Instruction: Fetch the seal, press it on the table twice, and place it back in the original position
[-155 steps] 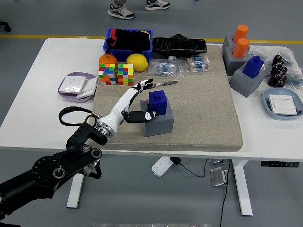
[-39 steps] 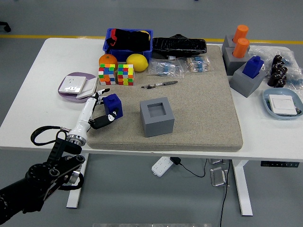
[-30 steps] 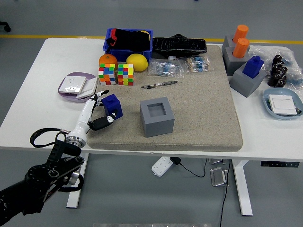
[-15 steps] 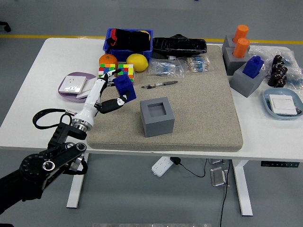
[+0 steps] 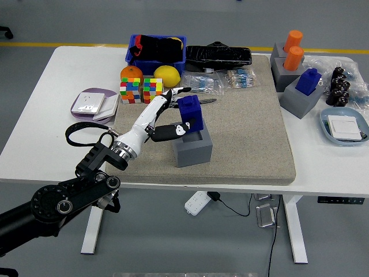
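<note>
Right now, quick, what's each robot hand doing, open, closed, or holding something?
Left hand: closed on the blue block-shaped seal, above the grey square holder.
Right hand: not in view.

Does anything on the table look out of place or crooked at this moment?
Only the blue seal: held in the left hand, it leans slightly, just over the grey holder, not seated yet. Nothing looks spilled or damaged.

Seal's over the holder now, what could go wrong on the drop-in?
1. The blue seal hangs above the gray holder, offset toward its far-left side; it may catch the rim instead of entering.
2. The left hand grips from the side, so its thumb could snag the holder wall and shift it.
</note>
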Robot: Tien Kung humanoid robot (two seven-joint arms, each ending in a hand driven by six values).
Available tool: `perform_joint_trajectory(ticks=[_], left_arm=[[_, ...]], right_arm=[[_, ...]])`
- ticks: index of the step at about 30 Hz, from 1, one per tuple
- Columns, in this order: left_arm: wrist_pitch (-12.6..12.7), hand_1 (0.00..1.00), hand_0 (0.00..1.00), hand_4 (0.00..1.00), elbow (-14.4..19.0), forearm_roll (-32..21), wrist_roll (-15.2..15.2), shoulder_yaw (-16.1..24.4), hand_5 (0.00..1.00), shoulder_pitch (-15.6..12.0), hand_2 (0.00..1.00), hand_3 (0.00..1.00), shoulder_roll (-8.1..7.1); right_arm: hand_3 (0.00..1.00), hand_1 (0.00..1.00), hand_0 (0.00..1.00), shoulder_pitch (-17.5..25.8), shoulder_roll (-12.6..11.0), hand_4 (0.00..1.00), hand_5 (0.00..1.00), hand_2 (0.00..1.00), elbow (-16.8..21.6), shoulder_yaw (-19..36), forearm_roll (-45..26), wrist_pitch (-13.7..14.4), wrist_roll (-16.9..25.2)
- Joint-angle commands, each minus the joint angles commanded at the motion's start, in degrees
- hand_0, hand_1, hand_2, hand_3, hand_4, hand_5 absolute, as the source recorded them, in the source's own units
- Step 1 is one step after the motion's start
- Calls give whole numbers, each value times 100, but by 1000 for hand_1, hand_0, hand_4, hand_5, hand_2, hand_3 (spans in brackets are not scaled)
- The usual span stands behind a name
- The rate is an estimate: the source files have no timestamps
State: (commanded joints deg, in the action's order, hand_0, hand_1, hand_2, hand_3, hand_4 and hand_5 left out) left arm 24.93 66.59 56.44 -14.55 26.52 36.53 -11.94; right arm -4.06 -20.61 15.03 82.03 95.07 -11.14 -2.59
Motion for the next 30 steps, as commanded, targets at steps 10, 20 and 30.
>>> perform_joint_trajectory(ticks=[10,20,30], left_arm=[[-13,536,850,573,-386,-202,-47,-347,2,192,440,887,97],[10,538,850,568,-519,-214,-109,-388,2,204,440,886,141],[26,538,851,567,-595,-202,-134,-467,2,188,441,886,159]], right_arm=[[639,699,783,-6,-1,760,544,682,-4,-19,-17,18,10],[639,699,782,-8,-9,760,544,682,1,-28,-28,13,11],[639,699,782,-5,-6,760,544,682,2,-26,-25,17,14]])
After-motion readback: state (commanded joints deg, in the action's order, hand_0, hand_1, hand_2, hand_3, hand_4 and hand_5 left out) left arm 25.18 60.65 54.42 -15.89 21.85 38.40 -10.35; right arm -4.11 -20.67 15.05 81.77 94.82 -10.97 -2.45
